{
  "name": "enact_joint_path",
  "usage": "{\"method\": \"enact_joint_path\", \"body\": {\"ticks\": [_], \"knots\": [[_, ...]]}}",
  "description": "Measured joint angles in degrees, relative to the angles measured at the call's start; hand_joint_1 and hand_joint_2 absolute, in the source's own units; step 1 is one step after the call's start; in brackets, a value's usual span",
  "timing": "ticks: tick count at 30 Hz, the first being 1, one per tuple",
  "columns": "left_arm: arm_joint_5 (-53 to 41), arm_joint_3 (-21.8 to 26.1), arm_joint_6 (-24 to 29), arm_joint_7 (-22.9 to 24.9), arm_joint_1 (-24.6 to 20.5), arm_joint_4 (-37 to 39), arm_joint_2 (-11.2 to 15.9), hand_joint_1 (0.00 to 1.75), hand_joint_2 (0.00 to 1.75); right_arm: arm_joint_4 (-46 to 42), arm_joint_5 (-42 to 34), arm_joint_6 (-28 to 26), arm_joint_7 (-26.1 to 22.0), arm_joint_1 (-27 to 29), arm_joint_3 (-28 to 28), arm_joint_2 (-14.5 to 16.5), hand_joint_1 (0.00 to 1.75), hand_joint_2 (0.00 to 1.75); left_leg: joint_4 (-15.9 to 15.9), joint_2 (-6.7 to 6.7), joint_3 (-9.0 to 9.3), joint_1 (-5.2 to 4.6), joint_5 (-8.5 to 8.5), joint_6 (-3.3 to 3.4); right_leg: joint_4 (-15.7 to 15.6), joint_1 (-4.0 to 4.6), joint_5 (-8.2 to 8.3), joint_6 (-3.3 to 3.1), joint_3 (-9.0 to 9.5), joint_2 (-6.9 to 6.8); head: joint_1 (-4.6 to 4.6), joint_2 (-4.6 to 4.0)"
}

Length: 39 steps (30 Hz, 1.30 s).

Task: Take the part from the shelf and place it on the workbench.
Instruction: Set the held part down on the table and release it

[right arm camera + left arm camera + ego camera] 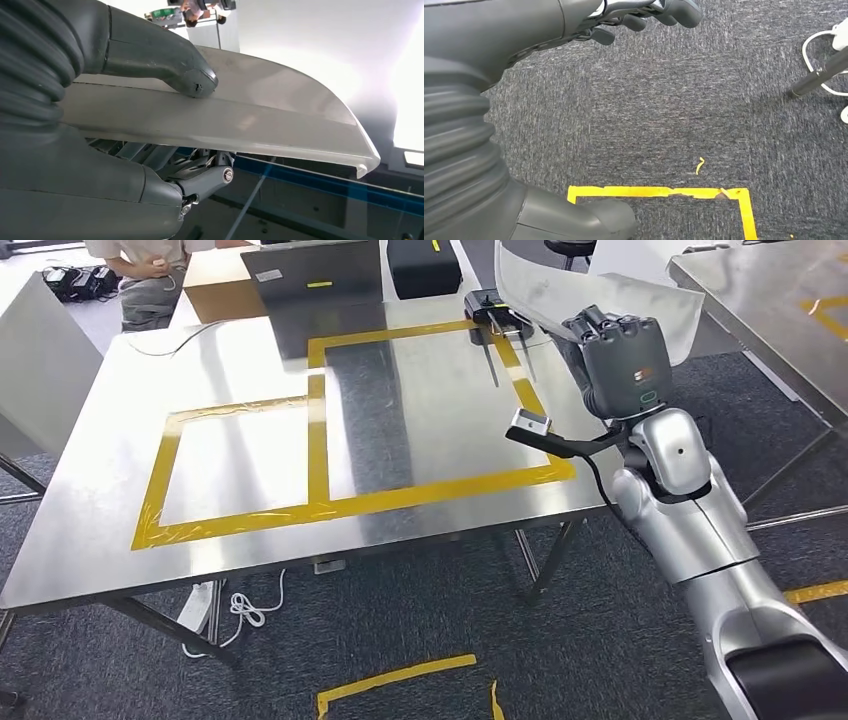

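We carry the pale curved panel (pixel 560 285) in our right hand (pixel 615 345), thumb pressing its top, above the workbench's (pixel 250 370) far right corner. Our left hand (pixel 644 12) hangs empty, fingers loosely curled, over the carpet (pixel 664 110).

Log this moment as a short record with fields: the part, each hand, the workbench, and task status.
part: pale curved panel, held up in the air over the far right corner of the workbench
right hand: right hand grips the panel, thumb on one face, fingers under the other
left hand: left hand holds nothing, hanging over the grey carpet
workbench: steel workbench with yellow tape rectangles
status: panel not yet set down
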Motion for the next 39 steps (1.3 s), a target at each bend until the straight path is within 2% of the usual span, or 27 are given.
{"method": "enact_joint_path", "body": {"ticks": [1, 2, 4, 5, 6, 7, 8, 11, 14, 18, 22, 24, 25, 27, 28, 29, 30, 31, 32, 34, 35, 36, 39], "knots": [[0.02, 0.16, 0.14, 0.16, 0.00, 0.00, -0.05, 0.00, 1.75, -0.05, 0.09, 0.01, 0.07, 0.38, -0.01, 0.01, 1.75, 1.75, -0.19, 0.02, -0.87, 0.00, 0.01, 0.01, 0.06, 0.03, -0.44, 0.02, 0.47, 0.05, 0.01, 0.00], [0.05, 0.37, 0.29, 0.34, -0.02, 0.00, -0.08, 0.00, 1.75, -0.13, 0.16, 0.02, 0.12, 0.69, -0.02, 0.00, 1.75, 1.75, -2.18, 0.04, -0.85, -0.01, 1.70, 0.14, 0.13, 0.05, -0.86, 0.09, 0.96, 0.11, 0.01, 0.00], [0.09, 0.79, 0.63, 0.60, -0.06, -0.01, -0.07, 0.00, 1.75, -0.37, 0.27, 0.02, 0.14, 1.11, -0.05, 0.01, 1.75, 1.75, -9.55, 0.04, 0.97, -0.10, 7.72, 0.60, 0.25, 0.08, -1.57, 0.33, 1.88, 0.18, 0.01, 0.00], [0.08, 0.94, 0.75, 0.64, -0.11, -0.01, -0.07, 0.00, 1.75, -0.45, 0.34, 0.05, 0.17, 1.22, -0.05, 0.01, 1.75, 1.75, -12.82, 0.06, 1.82, -0.23, 9.59, 0.85, 0.31, 0.12, -1.80, 0.52, 2.12, 0.23, -0.01, 0.00], [0.07, 1.06, 0.82, 0.64, -0.16, -0.01, -0.07, 0.00, 1.75, -0.52, 0.41, 0.13, 0.21, 1.32, -0.07, 0.01, 1.75, 1.75, -14.91, 0.07, 2.43, -0.35, 10.77, 1.12, 0.33, 0.16, -1.98, 0.79, 2.20, 0.30, 0.00, 0.00], [0.07, 1.16, 0.87, 0.62, -0.18, -0.01, -0.07, 0.00, 1.75, -0.57, 0.50, 0.20, 0.25, 1.42, -0.09, 0.00, 1.75, 1.75, -15.70, 0.07, 2.69, -0.43, 10.98, 1.31, 0.35, 0.20, -2.10, 1.03, 2.19, 0.36, -0.01, 0.00], [0.12, 1.24, 0.87, 0.54, -0.21, -0.01, -0.10, 0.00, 1.75, -0.61, 0.56, 0.28, 0.26, 1.49, -0.11, 0.00, 1.75, 1.75, -15.94, 0.06, 2.80, -0.45, 11.03, 1.33, 0.38, 0.30, -2.16, 0.96, 2.13, 0.42, 0.01, 0.00], [0.27, 1.36, 0.53, -0.20, -0.22, -0.02, -0.17, 0.00, 1.75, -0.68, 0.62, 0.44, 0.03, 1.48, -0.21, -0.09, 1.75, 1.75, -16.04, -0.12, 2.94, -0.40, 11.60, 1.26, 0.24, 0.47, -2.20, 0.17, 2.27, 0.44, 0.03, 0.00], [0.31, 1.61, 0.40, -0.87, -0.21, -0.01, -0.22, 0.00, 1.75, -0.68, 0.54, 0.63, -0.29, 1.36, -0.26, -0.30, 1.75, 1.75, -16.03, -0.19, 2.96, -0.45, 11.46, 1.61, -0.17, 0.47, -2.11, 0.36, 2.52, 0.42, 0.04, 0.00], [0.30, 1.92, 0.49, -1.72, -0.20, -0.02, -0.27, 0.00, 1.75, -0.68, -0.15, 0.99, -1.07, 1.26, -0.31, -0.93, 1.75, 1.75, -15.94, -0.18, 2.94, -0.53, 11.33, 1.98, -0.49, 0.37, -2.07, 1.35, 2.68, 0.42, 0.03, 0.00], [0.30, 2.31, 0.49, -2.40, -0.14, -0.02, -0.17, 0.00, 1.75, -0.68, -1.50, 1.04, -2.29, 1.14, -0.43, -1.96, 1.75, 1.75, -15.72, -0.14, 2.89, -0.94, 11.06, 2.88, -0.91, -0.11, -2.02, 2.88, 2.88, 0.38, 0.00, 0.00], [0.30, 2.43, 0.49, -2.58, -0.14, -0.02, -0.18, 0.00, 1.75, -0.69, -1.93, 0.98, -2.48, 1.00, -0.54, -2.41, 1.75, 1.75, -16.56, 0.02, 3.45, -0.52, 11.42, 3.31, -0.45, -0.05, -2.44, 3.21, 2.77, 0.36, 0.03, 0.00], [0.30, 2.49, 0.49, -2.62, -0.16, -0.02, -0.20, 0.00, 1.75, -0.69, -2.08, 0.94, -2.47, 0.89, -0.58, -2.62, 1.75, 1.75, -17.01, 0.12, 3.78, -0.30, 11.63, 3.53, 0.86, -0.02, -3.27, 3.34, 2.23, 0.34, 0.11, 0.00], [0.28, 2.60, 0.50, -2.65, -0.16, -0.02, -0.23, 0.00, 1.75, -0.68, -2.26, 0.90, -2.41, 0.81, -0.63, -3.05, 1.75, 1.75, -17.38, 0.27, 4.13, -0.11, 11.80, 3.75, 7.26, -0.18, -6.58, 3.63, -0.75, 0.25, 0.29, 0.00], [0.26, 2.63, 0.51, -2.64, -0.14, -0.01, -0.26, 0.00, 1.75, -0.67, -2.30, 0.90, -2.39, 0.91, -0.63, -3.18, 1.75, 1.75, -17.33, 0.31, 4.12, -0.08, 11.76, 3.74, 11.35, -0.37, -8.31, 3.80, -2.79, 0.22, 0.32, 0.00], [0.24, 2.65, 0.51, -2.63, -0.10, -0.01, -0.30, 0.00, 1.75, -0.67, -2.32, 0.90, -2.38, 1.11, -0.63, -3.26, 1.75, 1.75, -17.24, 0.33, 4.11, -0.03, 11.67, 3.64, 14.58, -0.60, -9.36, 4.00, -4.47, 0.18, 0.33, 0.00], [0.18, 2.66, 0.51, -2.63, -0.07, 0.00, -0.37, 0.00, 1.75, -0.66, -2.31, 0.91, -2.34, 1.33, -0.63, -3.30, 1.75, 1.75, -17.10, 0.34, 4.11, 0.05, 11.53, 3.46, 15.74, -0.83, -9.26, 4.19, -5.17, 0.13, 0.33, 0.00], [0.09, 2.67, 0.51, -2.62, -0.07, 0.00, -0.46, 0.00, 1.75, -0.67, -2.31, 0.92, -2.23, 1.47, -0.63, -3.32, 1.75, 1.75, -16.87, 0.33, 4.11, 0.19, 11.35, 3.20, 14.67, -1.09, -8.13, 4.39, -4.71, 0.05, 0.32, 0.00], [-0.02, 2.67, 0.51, -2.62, -0.08, -0.01, -0.55, 0.00, 1.75, -0.71, -2.29, 0.94, -2.07, 1.54, -0.63, -3.38, 1.75, 1.75, -16.52, 0.31, 4.12, 0.40, 11.07, 2.83, 11.24, -1.37, -6.16, 4.64, -3.02, -0.06, 0.32, 0.00], [-0.28, 2.67, 0.51, -2.60, -0.12, -0.06, -0.61, 0.00, 1.75, -0.93, -2.19, 1.01, -1.71, 1.64, -0.62, -3.59, 1.75, 1.75, -15.62, 0.23, 4.00, 0.65, 10.34, 1.84, 3.75, -1.63, -3.53, 4.99, 0.80, -0.12, 0.39, 0.00], [-0.41, 2.67, 0.51, -2.58, -0.14, -0.11, -0.61, 0.00, 1.75, -1.08, -2.15, 1.08, -1.54, 1.79, -0.62, -3.75, 1.75, 1.75, -15.30, 0.17, 3.93, 0.64, 10.06, 1.32, 1.62, -1.63, -3.10, 4.79, 1.94, -0.05, 0.43, 0.00], [-0.52, 2.67, 0.51, -2.55, -0.14, -0.15, -0.62, 0.00, 1.75, -1.28, -2.12, 1.15, -1.40, 2.00, -0.63, -3.90, 1.75, 1.75, -15.19, 0.12, 3.89, 0.57, 9.89, 0.89, 1.12, -1.50, -3.36, 4.40, 2.25, 0.07, 0.48, 0.00], [-0.75, 2.67, 0.51, -2.39, -0.18, -0.20, -0.75, 0.00, 1.75, -2.12, -2.14, 1.32, -1.16, 2.47, -0.71, -4.34, 1.75, 1.75, -15.22, 0.10, 4.02, 0.61, 9.56, -0.16, 1.29, -1.47, -3.46, 2.85, 2.36, 0.22, 0.51, 0.00]]}}
